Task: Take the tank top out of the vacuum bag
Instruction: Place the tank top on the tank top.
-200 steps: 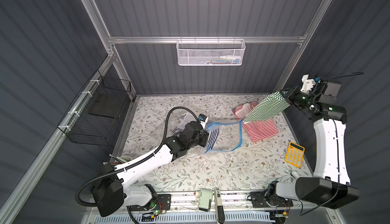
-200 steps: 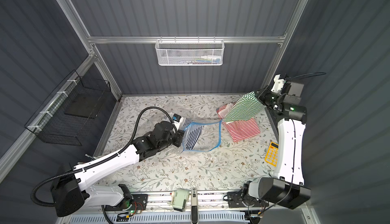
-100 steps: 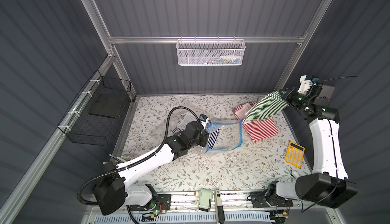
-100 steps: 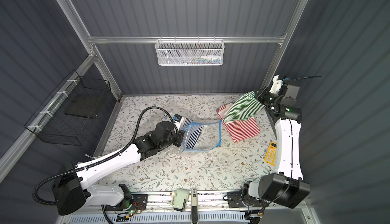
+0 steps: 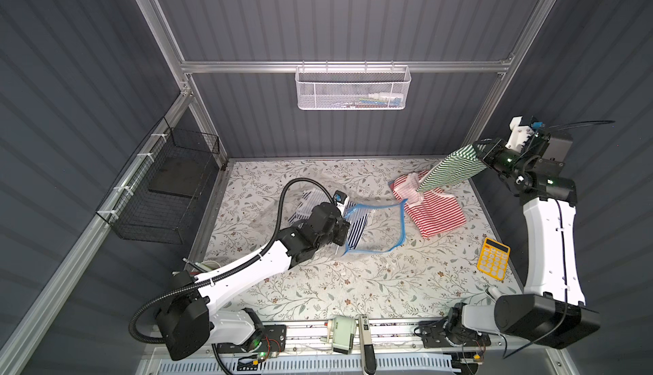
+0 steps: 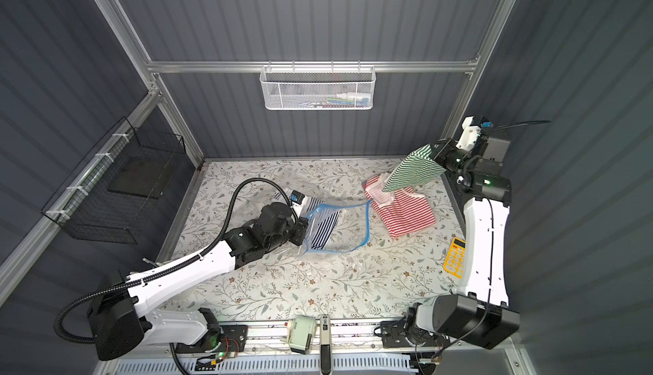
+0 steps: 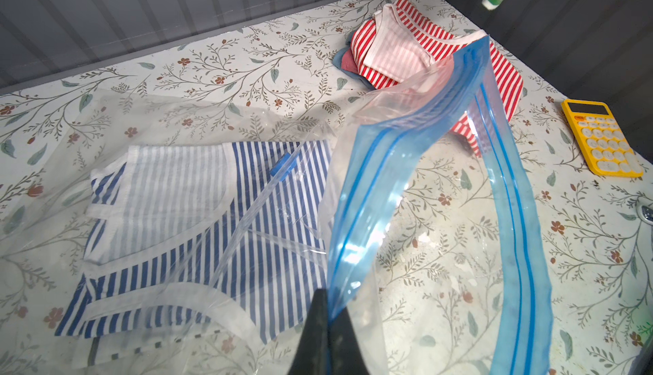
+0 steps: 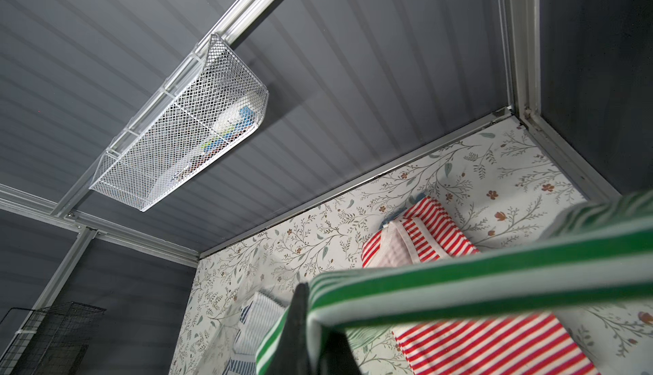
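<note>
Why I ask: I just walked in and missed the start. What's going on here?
The right fingers are shut on a green-striped tank top, holding it in the air above a red-striped top on the table. The left fingers pinch the open blue zip edge of the vacuum bag. A blue-striped tank top lies under the clear plastic, apparently inside.
</note>
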{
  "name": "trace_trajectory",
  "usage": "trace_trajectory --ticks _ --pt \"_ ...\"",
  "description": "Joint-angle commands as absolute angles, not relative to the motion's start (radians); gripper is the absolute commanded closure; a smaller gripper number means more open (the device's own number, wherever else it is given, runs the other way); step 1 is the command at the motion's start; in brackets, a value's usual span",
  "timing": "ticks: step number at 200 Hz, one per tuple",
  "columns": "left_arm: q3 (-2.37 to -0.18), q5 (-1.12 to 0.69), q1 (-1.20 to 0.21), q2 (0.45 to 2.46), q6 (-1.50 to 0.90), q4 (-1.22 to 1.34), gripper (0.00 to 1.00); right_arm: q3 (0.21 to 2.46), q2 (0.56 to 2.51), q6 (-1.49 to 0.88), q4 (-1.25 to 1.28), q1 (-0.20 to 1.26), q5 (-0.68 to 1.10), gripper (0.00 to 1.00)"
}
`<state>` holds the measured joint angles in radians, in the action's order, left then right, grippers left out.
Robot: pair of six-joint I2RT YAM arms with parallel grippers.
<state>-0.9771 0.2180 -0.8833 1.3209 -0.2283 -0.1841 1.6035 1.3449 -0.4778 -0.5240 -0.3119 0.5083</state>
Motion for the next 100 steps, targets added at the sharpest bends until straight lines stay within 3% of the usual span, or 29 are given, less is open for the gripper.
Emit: trace_trajectory --ticks 1,100 --pt "-1.002 0.232 -0.888 1.321 -0.207 -0.208 1.00 1.579 1.331 -0.462 -0.456 -0.315 0.513 1.00" --pt "-0.989 0.242 -0.888 1.295 -0.206 -0.225 1.00 1.428 1.309 -0.503 -0.265 -0.311 0.476 1.00"
